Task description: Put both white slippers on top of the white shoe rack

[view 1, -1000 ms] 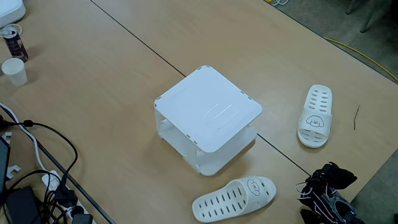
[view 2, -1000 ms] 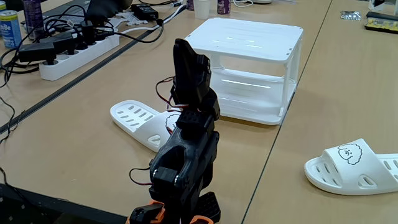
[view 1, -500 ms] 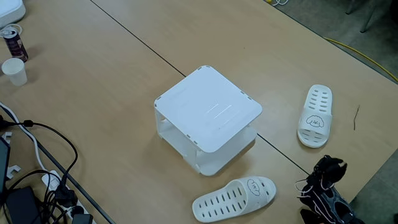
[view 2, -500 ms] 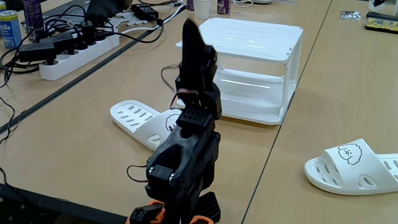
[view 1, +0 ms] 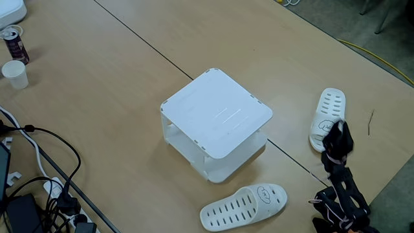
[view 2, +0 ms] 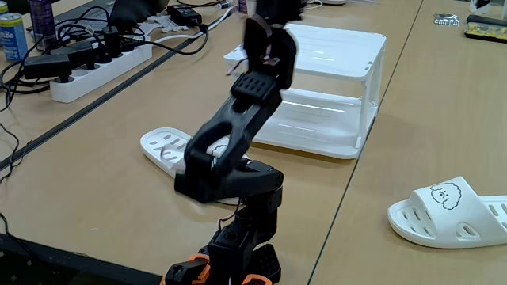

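I read the scene from both fixed views, working down in size.

**Table** [view 1: 97, 77]: the light wood surface carries everything. Neither slipper is on the rack, so I judge the task barely begun.

**White shoe rack** [view 1: 215, 123]: it stands near the middle of the high fixed view. Its flat top and the lower tier visible in the low fixed view [view 2: 321, 87] hold nothing.

**Arm** [view 2: 230, 158]: it rises from its base at 5 o'clock in the high view and reaches toward 12 o'clock. The gripper [view 1: 337, 139] hangs over the toe end of the right-hand slipper. I cannot tell how far its jaws stand apart; it carries nothing that I can see.

**White slippers**: one [view 1: 327, 120] lies at 3 o'clock of the rack, well apart from it, toe toward 6 o'clock. The other [view 1: 244, 206] lies at 6 o'clock, near the rack's front corner.

**Risks, as I judge them:**
- The sole is flat and the strap perforated; a shallow pinch on the rim could let the slipper slip or swing.
- A low carry could strike the rack's edge and shove the light plastic rack.
- The top is little wider than a pair; an off-centre first placement could crowd out the second.

**Small containers**: a paper cup [view 1: 15, 73] and a can [view 1: 13, 42] stand at 10 o'clock; their contents are not visible.
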Controlling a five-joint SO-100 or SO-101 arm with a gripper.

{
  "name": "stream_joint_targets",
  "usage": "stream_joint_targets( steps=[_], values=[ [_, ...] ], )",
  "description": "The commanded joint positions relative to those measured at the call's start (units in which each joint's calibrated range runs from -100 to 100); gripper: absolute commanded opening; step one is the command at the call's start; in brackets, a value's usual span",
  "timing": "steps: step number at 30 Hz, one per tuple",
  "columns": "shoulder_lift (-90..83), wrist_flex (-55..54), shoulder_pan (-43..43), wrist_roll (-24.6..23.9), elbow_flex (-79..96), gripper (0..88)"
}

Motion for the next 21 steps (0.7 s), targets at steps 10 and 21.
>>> stream_joint_targets(
  steps=[10,21],
  values=[
    [8.0,44.2,6.4,0.4,13.7,0.8],
    [8.3,78.1,-11.4,0.4,14.3,1.4]
  ],
)
